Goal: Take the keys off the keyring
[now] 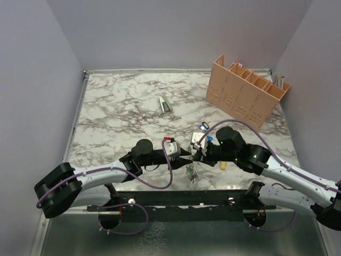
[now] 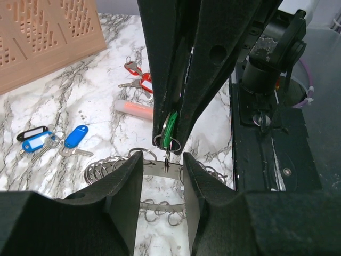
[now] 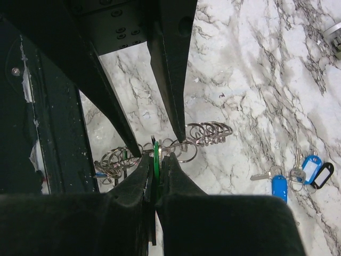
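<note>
top view: both arms meet near the front-middle of the marble table [image 1: 122,106]. left gripper [image 1: 185,155] and right gripper [image 1: 197,153] are tip to tip. the keyring [image 1: 191,161] sits between them, off the table, with small metal bits dangling under it [image 1: 191,172]. blue-tagged keys [image 1: 204,127] lie on the table just behind the right gripper. a yellow bit [image 1: 222,165] sits beside the right arm, a peach basket [image 1: 248,88] is at the back right, and a small grey object [image 1: 165,104] is mid table.

left wrist: left gripper [image 2: 162,160] has its fingers [image 2: 128,186] partly open. the keyring band [image 2: 154,169] spans the gap and meets both inner faces, so it's clamped across the ring. small rings [image 2: 101,170] are strung along the band. right gripper [image 2: 170,140] comes in from above, pinched on the green key [image 2: 170,128], which hangs right at the band. on the table are the blue-tagged keys [image 2: 48,143], a red key bunch [image 2: 137,74], a pink tube [image 2: 136,109] and the basket [image 2: 42,37] at far left.

right wrist: right gripper [image 3: 155,162] has its jaws nearly together, squeezing the green key [image 3: 155,152] edge-on. left gripper [image 3: 160,146] has one tip on each side of that key, on the keyring [image 3: 173,143]. small rings [image 3: 210,130] fan out to the right, with more to the left. the ring is above the marble. blue-tagged keys [image 3: 298,170] lie well apart at the lower right.
</note>
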Robot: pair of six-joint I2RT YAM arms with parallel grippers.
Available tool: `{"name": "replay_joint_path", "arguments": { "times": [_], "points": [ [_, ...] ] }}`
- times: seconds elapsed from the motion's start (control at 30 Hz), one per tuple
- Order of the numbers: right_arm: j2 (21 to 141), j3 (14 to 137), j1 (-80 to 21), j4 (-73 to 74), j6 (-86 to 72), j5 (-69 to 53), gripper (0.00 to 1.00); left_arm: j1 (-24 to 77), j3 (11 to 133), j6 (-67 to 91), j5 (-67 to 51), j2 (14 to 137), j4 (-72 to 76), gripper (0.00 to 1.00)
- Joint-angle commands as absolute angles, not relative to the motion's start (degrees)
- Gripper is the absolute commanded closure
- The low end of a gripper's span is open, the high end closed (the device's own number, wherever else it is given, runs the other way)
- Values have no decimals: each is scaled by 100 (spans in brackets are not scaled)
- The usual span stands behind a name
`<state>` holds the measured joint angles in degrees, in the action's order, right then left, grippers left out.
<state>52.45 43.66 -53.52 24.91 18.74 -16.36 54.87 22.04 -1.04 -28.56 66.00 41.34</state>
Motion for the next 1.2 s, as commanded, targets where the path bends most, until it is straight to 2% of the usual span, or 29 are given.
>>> {"name": "replay_joint_path", "arguments": {
  "times": [0.0, 0.2, 0.5, 0.9, 1.17],
  "points": [
    [5240, 4344, -5330, 2190, 1765, -1840, 99, 5512, 2344, -22, -2742, 6718, 4321, 64],
    [5239, 4334, -5334, 2165, 1755, -1908, 99, 5520, 2381, -21, -2786, 6818, 4324, 70],
    [5077, 4196, -5332, 2092, 1679, -1506, 99, 5519, 2268, -242, -2873, 6716, 4325, 100],
    [4649, 3596, -5332, 1591, 1466, -1030, 99, 5374, 1744, -572, -3382, 5980, 4324, 100],
    [4823, 3308, -5329, 1010, 1369, -1644, 99, 5335, 1829, -521, -3787, 6075, 4324, 100]
  ]
}}
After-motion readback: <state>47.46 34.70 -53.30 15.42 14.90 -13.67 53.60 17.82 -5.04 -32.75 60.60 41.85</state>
